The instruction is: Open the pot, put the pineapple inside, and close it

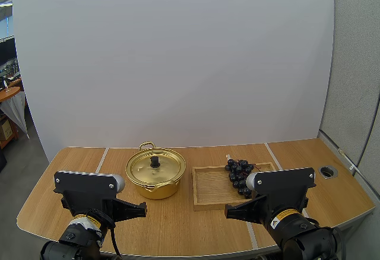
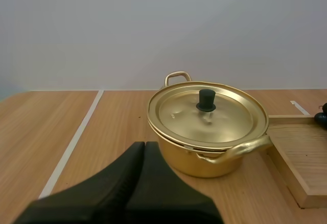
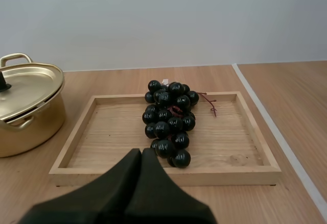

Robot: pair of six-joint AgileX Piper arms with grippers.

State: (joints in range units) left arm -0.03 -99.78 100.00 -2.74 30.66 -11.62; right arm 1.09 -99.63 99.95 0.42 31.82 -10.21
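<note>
Left fingers (image 2: 134, 183) and right fingers (image 3: 130, 183) are pressed together, empty. The pot (image 2: 194, 157) stands closed beside the tray (image 3: 230, 174), which holds grapes (image 3: 168, 121), the only fruit. Unless they spread first, the fingers may only push the lid knob (image 2: 206, 100) and slide the pot.

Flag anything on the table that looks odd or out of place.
The fruit lying in the wooden tray is a bunch of grapes, not the pineapple the task names. Otherwise nothing stands out: the lid sits closed on the pot, beside the tray, nothing spilled.
</note>
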